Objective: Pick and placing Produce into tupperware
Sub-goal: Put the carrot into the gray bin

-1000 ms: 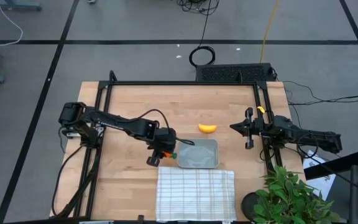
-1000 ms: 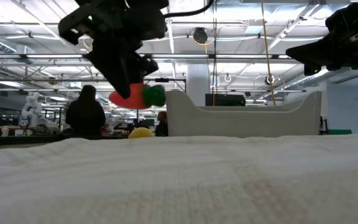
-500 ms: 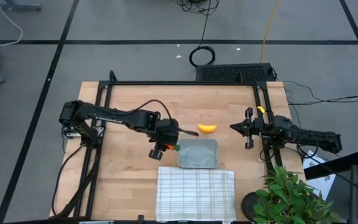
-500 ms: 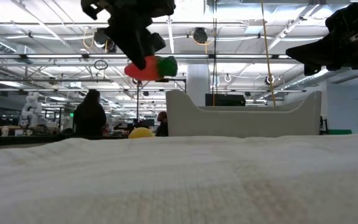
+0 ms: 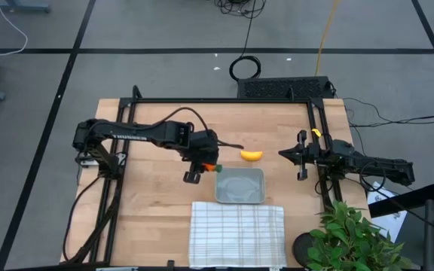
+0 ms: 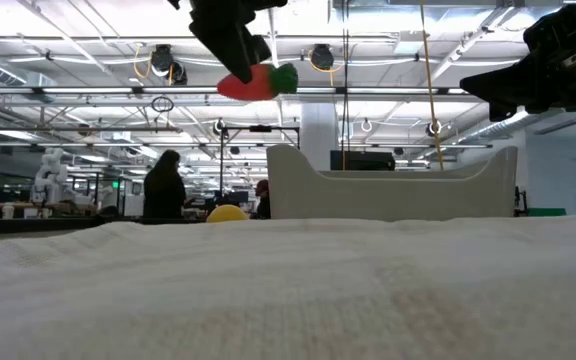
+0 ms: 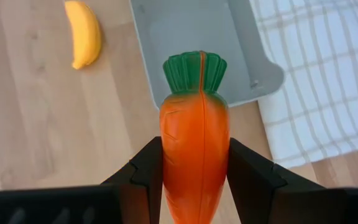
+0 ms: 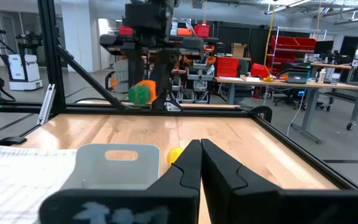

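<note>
My left gripper [image 5: 204, 164] hangs in the air just left of the grey tupperware [image 5: 240, 186], shut on the orange carrot [image 7: 194, 137], whose green top [image 6: 283, 78] points toward the container. The low view shows the carrot [image 6: 251, 85] above the height of the tupperware's wall [image 6: 388, 195]. The yellow banana [image 5: 252, 156] lies on its side on the wood just beyond the tupperware's far edge. The lemon does not show. My right gripper [image 5: 283, 153] waits shut above the table's right side, fingers pointing left. My left gripper pinches the carrot between its two fingers [image 7: 151, 168] on the orange body's tapered half [image 7: 191, 180]; the thick end and green top stick out past the fingertips. The fingers slant down from above on the table's left. The carrot is lifted clear and lies roughly level.
A white checked cloth [image 5: 237, 233] lies at the near edge, right in front of the tupperware. A black frame [image 5: 224, 100] runs around the table. A potted plant [image 5: 353, 237] stands at the near right corner. People stand in the room behind [image 6: 166, 185].
My left gripper has risen and moved toward the far edge and slightly right, keeping its hold on the carrot. The carrot has gone from about the height of the tupperware's rim to well above it. My right arm has kept still.
</note>
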You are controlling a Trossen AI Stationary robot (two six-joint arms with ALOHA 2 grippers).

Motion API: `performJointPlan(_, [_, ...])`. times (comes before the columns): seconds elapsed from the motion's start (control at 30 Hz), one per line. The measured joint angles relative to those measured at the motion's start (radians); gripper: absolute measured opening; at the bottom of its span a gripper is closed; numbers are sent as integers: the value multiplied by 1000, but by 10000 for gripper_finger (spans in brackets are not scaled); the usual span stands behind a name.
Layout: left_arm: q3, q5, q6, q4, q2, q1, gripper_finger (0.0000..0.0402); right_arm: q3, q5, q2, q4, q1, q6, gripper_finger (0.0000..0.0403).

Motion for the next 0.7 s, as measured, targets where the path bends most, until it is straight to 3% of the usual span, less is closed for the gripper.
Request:
performJointPlan(0.47, [43,2,-51,-33,2,27,136,0,0,0,0,0,0,0])
performJointPlan(0.7, [42,5,-66,26,15,27,136,0,0,0,1,0,0,0])
